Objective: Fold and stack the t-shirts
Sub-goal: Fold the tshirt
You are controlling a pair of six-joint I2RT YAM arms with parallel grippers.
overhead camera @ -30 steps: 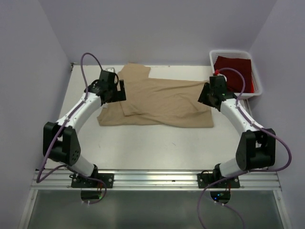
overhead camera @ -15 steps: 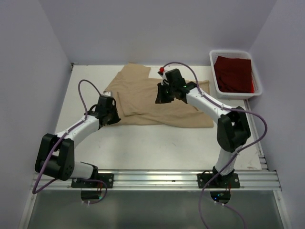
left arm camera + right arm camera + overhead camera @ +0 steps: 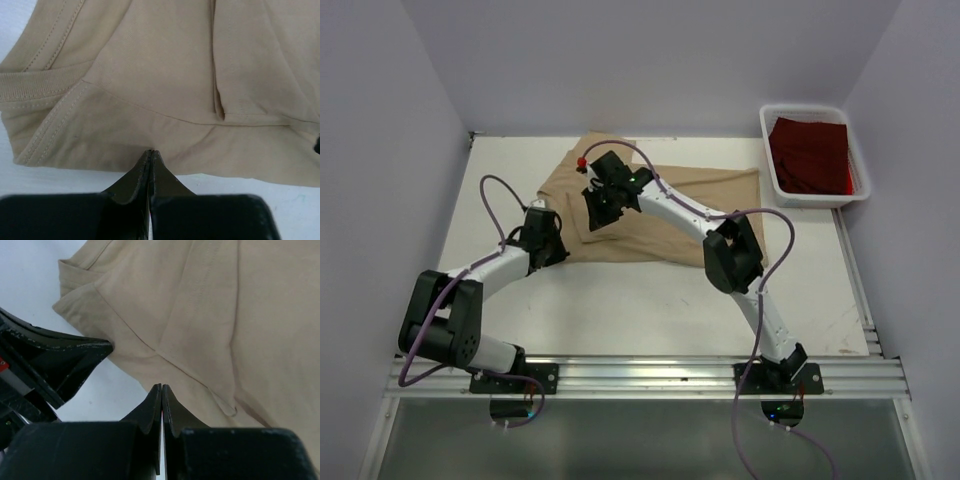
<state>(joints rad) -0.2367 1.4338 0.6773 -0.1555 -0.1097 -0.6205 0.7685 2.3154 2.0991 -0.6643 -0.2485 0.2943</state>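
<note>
White table [image 3: 650,300] lies open across its near half; tan shirt [image 3: 660,215] far-centre, red shirt [image 3: 808,152] in bin [image 3: 803,108], far right. Left gripper [image 3: 150,152] clenched at tan shirt's near-left edge, right gripper [image 3: 161,387] clenched just beyond.

Plain tan t-shirt [image 3: 715,190] on the white table [image 3: 650,300], dark red t-shirt [image 3: 808,155] in the white bin [image 3: 802,108] far right.

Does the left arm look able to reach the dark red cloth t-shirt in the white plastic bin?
Probably not: the dark red t-shirt lies in the white bin at the far right corner, and the outstretched right arm lies across the way.
</note>
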